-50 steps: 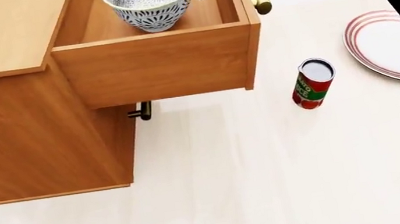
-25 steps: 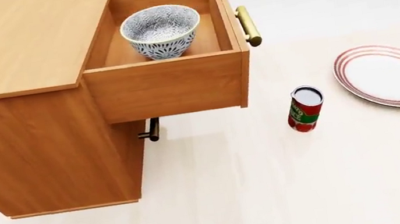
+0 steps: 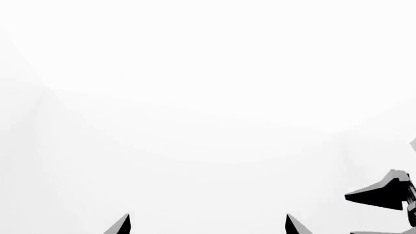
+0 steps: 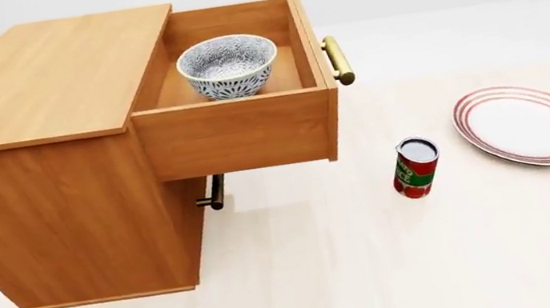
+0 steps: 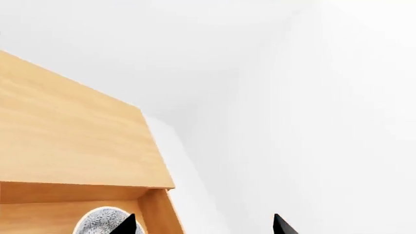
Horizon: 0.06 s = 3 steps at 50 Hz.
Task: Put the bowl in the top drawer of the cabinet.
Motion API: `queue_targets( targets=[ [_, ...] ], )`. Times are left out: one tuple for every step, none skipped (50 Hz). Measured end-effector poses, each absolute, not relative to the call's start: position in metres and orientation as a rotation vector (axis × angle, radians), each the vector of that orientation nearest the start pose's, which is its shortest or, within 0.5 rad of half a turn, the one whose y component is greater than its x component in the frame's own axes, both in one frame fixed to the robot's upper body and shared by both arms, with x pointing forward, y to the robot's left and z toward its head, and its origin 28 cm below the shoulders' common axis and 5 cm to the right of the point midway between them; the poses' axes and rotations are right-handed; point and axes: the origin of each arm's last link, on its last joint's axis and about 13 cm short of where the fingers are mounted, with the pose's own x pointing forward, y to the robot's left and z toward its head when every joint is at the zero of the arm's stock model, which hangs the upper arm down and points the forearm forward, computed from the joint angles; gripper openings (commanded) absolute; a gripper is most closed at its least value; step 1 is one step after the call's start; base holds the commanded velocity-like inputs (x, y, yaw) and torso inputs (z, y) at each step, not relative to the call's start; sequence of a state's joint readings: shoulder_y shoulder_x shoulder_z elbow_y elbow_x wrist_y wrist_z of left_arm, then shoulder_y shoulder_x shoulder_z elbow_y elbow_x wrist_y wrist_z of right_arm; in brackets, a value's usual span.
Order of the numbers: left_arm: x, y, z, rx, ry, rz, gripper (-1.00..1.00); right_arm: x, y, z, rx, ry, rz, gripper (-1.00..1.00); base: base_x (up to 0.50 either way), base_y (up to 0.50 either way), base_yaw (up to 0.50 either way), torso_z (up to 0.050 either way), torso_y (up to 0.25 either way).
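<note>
The speckled blue-grey bowl [image 4: 228, 65] stands upright inside the pulled-out top drawer [image 4: 237, 131] of the orange-brown cabinet [image 4: 52, 177]. Neither arm shows in the head view. In the right wrist view the bowl [image 5: 97, 224] peeks in beside the cabinet top [image 5: 65, 141]; my right gripper [image 5: 202, 225] is open, its dark fingertips [image 5: 128, 225] wide apart with nothing between them. My left gripper [image 3: 206, 225] is also open and faces blank white space.
A red can [image 4: 416, 167] stands on the pale floor to the right of the drawer. A red-rimmed white plate [image 4: 525, 124] lies further right. The lower drawer's brass handle [image 4: 213, 192] shows under the open drawer, whose own handle [image 4: 338, 60] juts right.
The right gripper has let go of the bowl and left the head view. The head view has pulled back and up, showing more of the cabinet and floor.
</note>
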State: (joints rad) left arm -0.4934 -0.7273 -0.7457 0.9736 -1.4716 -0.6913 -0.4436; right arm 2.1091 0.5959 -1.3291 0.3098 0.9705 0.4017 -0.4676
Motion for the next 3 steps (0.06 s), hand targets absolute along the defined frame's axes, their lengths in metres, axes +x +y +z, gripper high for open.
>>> queue_targets(
  targets=[
    [0.1329,0.2945,0.302,-0.144,-0.813,-0.166,1.0,0.3138,-0.1366,0.4717,-0.753,-0.365,0.749,1.0,0.0,0.0,0.0,0.0,0.207],
    [0.133,0.2944,0.3019,-0.143,-0.812,-0.166,1.0,0.3099,-0.1398,0.4679,-0.741,-0.37,0.735,1.0,0.0,0.0,0.0,0.0,0.211],
    [0.1331,0.2943,0.3018,-0.142,-0.811,-0.166,1.0,0.306,-0.143,0.4641,-0.73,-0.374,0.72,1.0,0.0,0.0,0.0,0.0,0.211]
  ],
)
